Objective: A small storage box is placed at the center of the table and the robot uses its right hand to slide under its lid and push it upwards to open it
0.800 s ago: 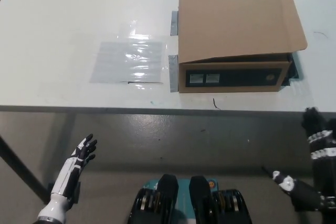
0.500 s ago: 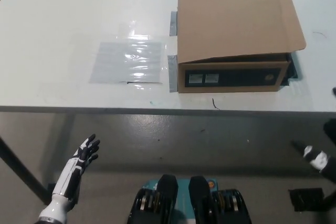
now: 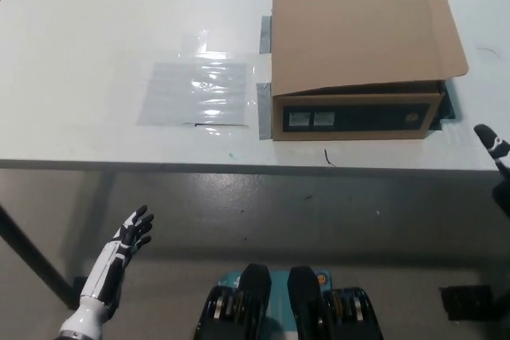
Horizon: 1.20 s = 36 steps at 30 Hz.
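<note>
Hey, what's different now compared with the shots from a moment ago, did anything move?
The black right hand has risen along the picture's right edge: it was low beside the robot's body, and now only a tip shows at the table's front edge, right of the cardboard box, touching nothing. The white left hand stays open below the table. The box, lid down, and the clear plastic sheet have not moved.

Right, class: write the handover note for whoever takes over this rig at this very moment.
Left robot hand: open, resting low beside the robot, below the table edge.
Right robot hand: only a tip shows at the picture's right edge, near the table's front edge; state unclear.
Storage box: on the table, right of centre, cardboard lid down and closed.
Done: nothing yet.
Left: slide the right robot hand under the lid and push it up.
</note>
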Tool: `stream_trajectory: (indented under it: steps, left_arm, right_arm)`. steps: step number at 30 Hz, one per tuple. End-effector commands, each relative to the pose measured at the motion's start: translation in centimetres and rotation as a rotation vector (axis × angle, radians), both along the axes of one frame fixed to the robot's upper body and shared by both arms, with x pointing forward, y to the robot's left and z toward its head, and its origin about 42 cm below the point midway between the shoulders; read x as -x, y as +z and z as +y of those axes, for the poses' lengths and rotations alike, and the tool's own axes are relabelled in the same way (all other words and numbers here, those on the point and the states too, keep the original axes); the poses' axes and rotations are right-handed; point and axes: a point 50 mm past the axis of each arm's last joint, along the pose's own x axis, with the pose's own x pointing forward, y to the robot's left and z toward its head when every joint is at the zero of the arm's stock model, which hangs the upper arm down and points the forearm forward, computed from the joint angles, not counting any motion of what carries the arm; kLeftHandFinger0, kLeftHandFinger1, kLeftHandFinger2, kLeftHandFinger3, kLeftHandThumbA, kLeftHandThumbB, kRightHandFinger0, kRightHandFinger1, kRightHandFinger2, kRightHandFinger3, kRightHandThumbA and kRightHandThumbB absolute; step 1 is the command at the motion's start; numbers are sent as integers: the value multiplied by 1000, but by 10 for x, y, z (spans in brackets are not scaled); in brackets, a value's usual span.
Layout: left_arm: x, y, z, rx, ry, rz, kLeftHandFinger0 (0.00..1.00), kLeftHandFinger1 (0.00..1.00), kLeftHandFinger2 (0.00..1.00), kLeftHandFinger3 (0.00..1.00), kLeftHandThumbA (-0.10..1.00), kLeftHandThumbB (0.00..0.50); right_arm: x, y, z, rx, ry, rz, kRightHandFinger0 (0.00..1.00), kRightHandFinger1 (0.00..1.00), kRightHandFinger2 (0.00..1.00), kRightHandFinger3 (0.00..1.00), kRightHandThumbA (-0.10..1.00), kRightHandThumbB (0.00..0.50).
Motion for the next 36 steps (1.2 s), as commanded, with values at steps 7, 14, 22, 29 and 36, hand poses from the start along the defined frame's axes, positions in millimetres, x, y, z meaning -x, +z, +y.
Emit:
stream_trajectory:
  steps: [7,14,22,29,36]
  left_arm:
    - [-3,12,-2,-14,-58,-101,1000,1000,1000,1000,1000,500]
    - [-4,9,-2,-17,-57,-108,1000,1000,1000,1000,1000,500]
    - [-5,12,-2,-34,-67,-108,1000,1000,1000,1000,1000,500]
    - [-5,13,-2,-54,-67,-110,1000,1000,1000,1000,1000,500]
    - [-6,13,-3,-63,-67,-105,1000,1000,1000,1000,1000,500]
  right_arm:
    - [-64,-12,6,-337,175,53,1000,1000,1000,1000,1000,327]
    - [-88,-26,8,-375,194,92,1000,1000,1000,1000,1000,344]
    - [-102,-15,17,-400,219,81,1000,1000,1000,1000,1000,342]
    - [-103,1,29,-365,238,57,1000,1000,1000,1000,1000,369]
    - [-106,19,44,-359,244,38,1000,1000,1000,1000,1000,349]
